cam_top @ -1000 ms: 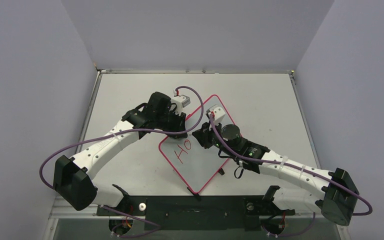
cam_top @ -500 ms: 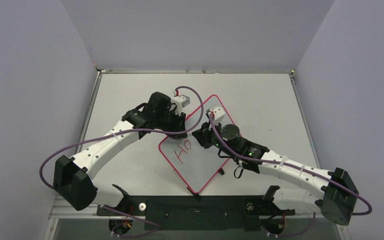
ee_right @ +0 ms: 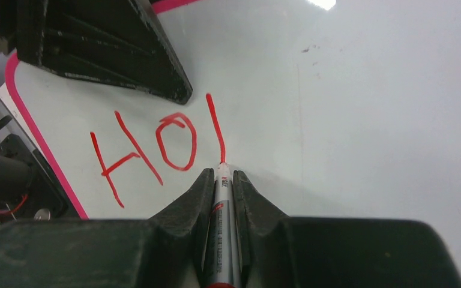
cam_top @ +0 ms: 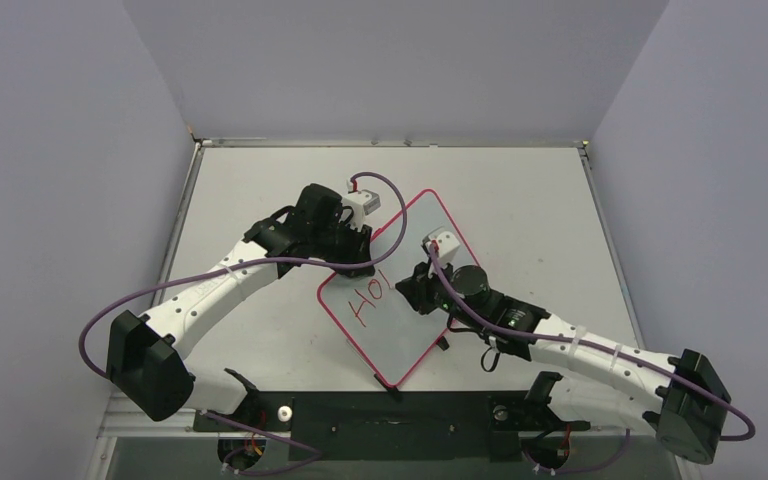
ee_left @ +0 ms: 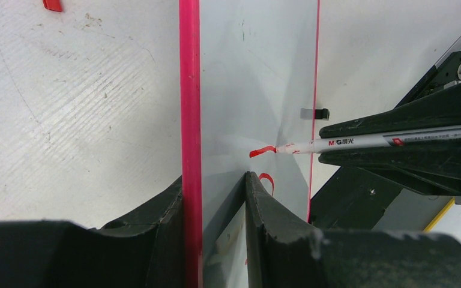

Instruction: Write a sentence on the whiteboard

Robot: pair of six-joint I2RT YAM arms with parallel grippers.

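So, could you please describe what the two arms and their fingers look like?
The left arm and right arm match: white links dotted with small holes, joined by bulky black housings. A purple cable runs along each to a small white-grey box by the wrist. The left fingers and right fingers are matt black wedges, scuffed pale along their edges.

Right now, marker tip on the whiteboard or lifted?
On: in the right wrist view the marker tip meets the whiteboard at the lower end of the third stroke.
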